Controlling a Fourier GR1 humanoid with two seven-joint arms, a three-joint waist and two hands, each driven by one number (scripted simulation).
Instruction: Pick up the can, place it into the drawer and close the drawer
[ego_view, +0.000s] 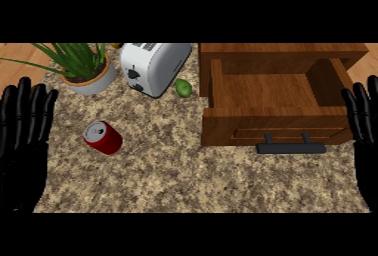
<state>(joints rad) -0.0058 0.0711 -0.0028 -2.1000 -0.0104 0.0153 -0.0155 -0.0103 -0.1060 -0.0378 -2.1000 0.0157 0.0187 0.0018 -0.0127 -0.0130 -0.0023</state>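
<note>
A red can (104, 138) with a silver top stands upright on the speckled counter, left of centre. To its right a wooden drawer (275, 131) stands pulled open with nothing inside, and a dark handle (291, 148) sticks out from its front. My left hand (22, 125) rests open at the left edge, fingers up, a short way left of the can. At the right edge my right hand (363, 120) rests open beside the drawer's right wall. Neither hand touches anything.
A potted green plant (85, 67) stands at the back left. A white toaster (151, 65) sits beside it, with a small green fruit (183, 87) between toaster and drawer. Bare counter stretches in front of the can and the drawer.
</note>
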